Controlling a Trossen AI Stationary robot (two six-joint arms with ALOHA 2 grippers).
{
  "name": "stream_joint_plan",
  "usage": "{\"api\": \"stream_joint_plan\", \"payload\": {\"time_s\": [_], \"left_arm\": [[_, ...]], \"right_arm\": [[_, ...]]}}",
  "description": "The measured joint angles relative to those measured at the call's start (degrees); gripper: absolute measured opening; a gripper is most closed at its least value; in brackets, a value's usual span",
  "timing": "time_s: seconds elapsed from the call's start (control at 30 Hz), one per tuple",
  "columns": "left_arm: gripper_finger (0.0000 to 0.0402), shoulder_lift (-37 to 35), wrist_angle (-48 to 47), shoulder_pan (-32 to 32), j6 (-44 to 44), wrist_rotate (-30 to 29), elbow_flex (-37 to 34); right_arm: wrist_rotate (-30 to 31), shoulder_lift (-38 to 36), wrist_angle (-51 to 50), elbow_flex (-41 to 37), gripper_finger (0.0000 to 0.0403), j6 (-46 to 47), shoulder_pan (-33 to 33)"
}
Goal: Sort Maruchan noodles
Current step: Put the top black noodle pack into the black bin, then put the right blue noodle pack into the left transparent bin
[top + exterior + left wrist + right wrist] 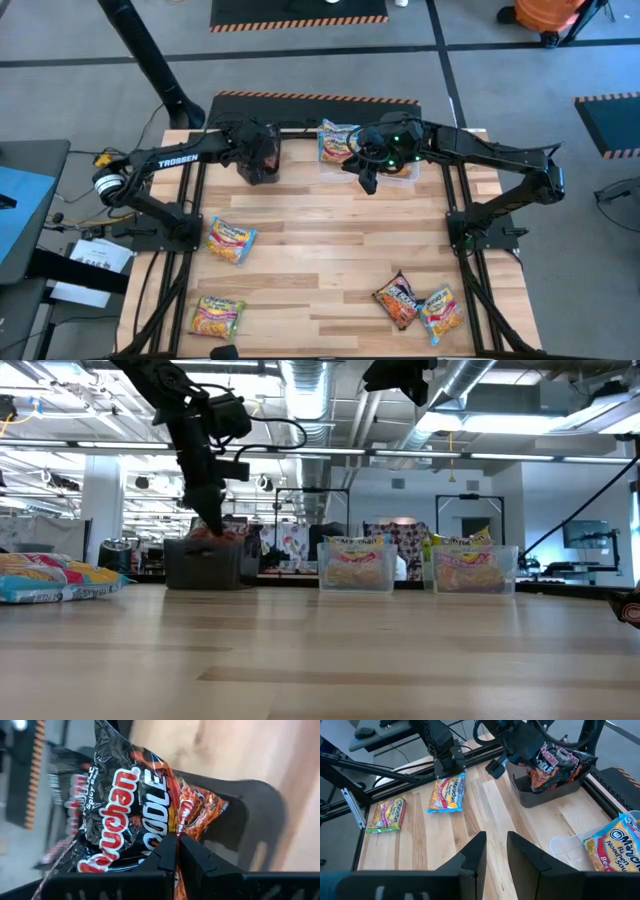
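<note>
My left gripper (258,152) is at the table's far left, down at the black box (203,567), shut on a dark maroon Maruchan packet (117,805). Another orange-and-dark packet (202,805) lies inside the box. My right gripper (495,851) is open and empty, raised above the table near two clear tubs (355,566) (475,567), each with packets standing in it. Loose packets lie flat on the wood: one green-edged (215,315), one dark (397,298) and two blue-edged (440,310). My left gripper pinches the dark packet's thin edge (175,827) between its two shut fingers (165,855), coming down from above. The packet hangs crumpled below the fingers, reaching into the black box (260,820). Whether its lower end rests on the packet inside cannot be told.
The black box and the clear tubs stand in a row along the far edge. The middle of the wooden table (330,230) is bare between the loose packets. A blue-edged packet (615,845) sits in the nearer clear tub (567,847). The arm bases stand at both sides.
</note>
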Motion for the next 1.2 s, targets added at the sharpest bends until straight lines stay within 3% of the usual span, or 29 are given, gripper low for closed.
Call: {"api": "stream_joint_plan", "payload": {"time_s": [0.37,0.5,0.87,1.2], "left_arm": [[0.0097,0.0,-1.04,0.0,-3.84,7.36,-0.04],[0.0119,0.0,-1.01,0.0,-5.67,6.53,-0.04],[0.0112,-0.31,-8.23,-0.09,-9.13,7.12,9.27],[0.0111,-4.08,-17.15,-1.63,-13.77,18.53,11.63]], "right_arm": [[0.0,0.0,0.0,0.0,0.0103,0.13,0.0],[-0.01,0.0,0.0,0.0,0.0103,0.13,0.0],[-0.08,0.0,-0.37,0.0,0.0103,0.09,0.0],[-10.14,0.0,-10.07,0.0,0.0103,4.42,1.31]]}}
